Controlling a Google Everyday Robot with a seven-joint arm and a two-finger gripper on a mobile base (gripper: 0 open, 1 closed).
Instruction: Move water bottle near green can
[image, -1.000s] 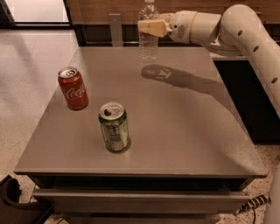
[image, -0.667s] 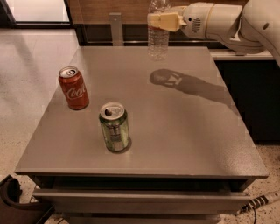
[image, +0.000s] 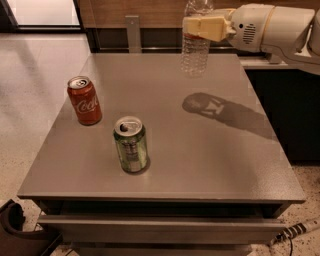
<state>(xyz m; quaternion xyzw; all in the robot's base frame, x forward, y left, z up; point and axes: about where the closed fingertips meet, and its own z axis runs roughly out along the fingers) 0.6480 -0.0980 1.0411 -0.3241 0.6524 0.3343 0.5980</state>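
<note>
Carry phase, bottle in the air. Cream two-finger gripper (image: 199, 27) sits at the far edge of the scene, right of centre, and is clamped across the upper body of the clear ribbed plastic water bottle (image: 195, 54). The bottle hangs upright below the fingers. Its base is clear of the flat grey metal table (image: 220, 165), judged from the dark shadow (image: 220, 111) lying apart from it, nearer and to the right. Bottle top runs out of view. White robot arm (image: 272, 27) comes in from the far right.

Green aluminium drink can (image: 131, 145) stands upright near the front, left of centre, well apart from the bottle. Red Coca-Cola can (image: 84, 100) stands further left and a bit farther back, near the green one but not touching it.

To do the step well:
- Bring the bottle nearer and leftward, staying high enough to pass over the can tops.
- Aim for the bare patch just right of the green can, which keeps away from the red one.
- Come down straight and keep the bottle vertical. It is tall and likely light, so it would tip easily.
- Let go only once the base is flat on the table, just beside the can without bumping it.
</note>
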